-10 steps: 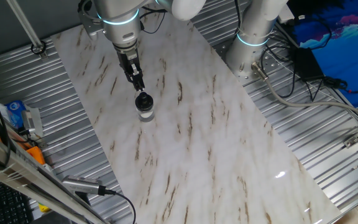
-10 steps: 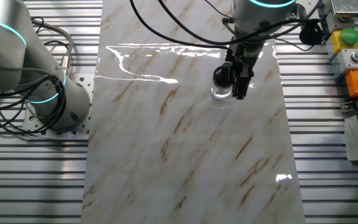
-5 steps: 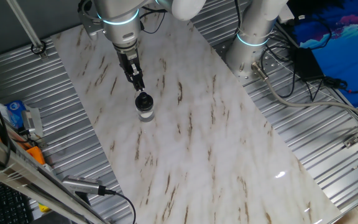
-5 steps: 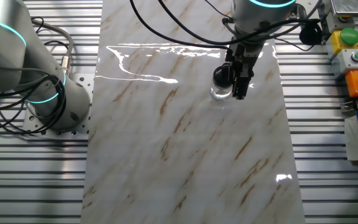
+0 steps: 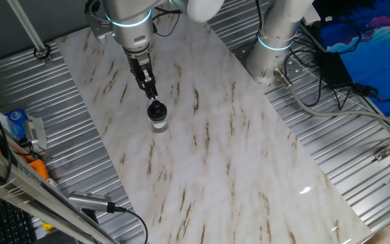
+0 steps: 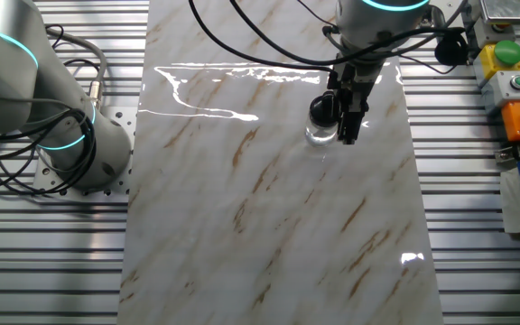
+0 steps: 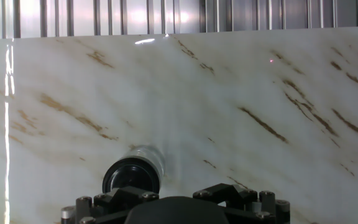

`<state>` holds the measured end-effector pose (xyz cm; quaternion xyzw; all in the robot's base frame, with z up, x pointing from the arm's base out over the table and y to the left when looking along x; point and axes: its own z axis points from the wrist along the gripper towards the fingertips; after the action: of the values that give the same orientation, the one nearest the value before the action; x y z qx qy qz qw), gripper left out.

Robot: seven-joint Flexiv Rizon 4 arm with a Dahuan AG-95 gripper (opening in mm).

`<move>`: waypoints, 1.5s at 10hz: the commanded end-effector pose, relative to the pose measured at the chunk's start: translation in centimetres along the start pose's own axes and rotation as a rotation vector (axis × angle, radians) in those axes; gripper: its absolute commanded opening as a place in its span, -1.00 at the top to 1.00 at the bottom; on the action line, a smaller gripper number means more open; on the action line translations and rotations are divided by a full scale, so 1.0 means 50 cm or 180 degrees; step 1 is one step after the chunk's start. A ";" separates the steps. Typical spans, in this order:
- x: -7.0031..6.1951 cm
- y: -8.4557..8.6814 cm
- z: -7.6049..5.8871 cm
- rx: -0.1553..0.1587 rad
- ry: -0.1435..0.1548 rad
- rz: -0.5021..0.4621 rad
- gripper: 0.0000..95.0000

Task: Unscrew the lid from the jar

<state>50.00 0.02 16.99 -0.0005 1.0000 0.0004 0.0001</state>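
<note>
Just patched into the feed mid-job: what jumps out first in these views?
The small jar with its black lid stands alone on the marble table, lid on. The gripper hangs right beside the lid, not around it; the hand view shows the jar left of centre. A second arm's base sits at the table edge.

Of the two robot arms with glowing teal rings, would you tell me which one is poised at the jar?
The arm reaching in from the table's far end: its gripper hangs beside the black lid of the jar. The other arm stands off the marble top.
</note>
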 end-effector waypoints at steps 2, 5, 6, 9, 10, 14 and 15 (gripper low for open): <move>0.000 0.000 0.000 -0.0030 -0.0078 -0.0108 1.00; 0.000 0.000 0.000 -0.0026 -0.0077 -0.0343 1.00; 0.000 0.000 0.000 -0.0039 -0.0081 -0.0356 1.00; 0.000 0.000 0.000 -0.0021 -0.0083 -0.0453 1.00; 0.000 0.000 0.000 0.0006 -0.0077 -0.0463 1.00; 0.000 0.000 0.000 0.0006 -0.0065 -0.0595 1.00; 0.000 0.000 0.000 0.0000 -0.0079 -0.0577 1.00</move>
<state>50.14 0.06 17.00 -0.0972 0.9952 0.0026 0.0114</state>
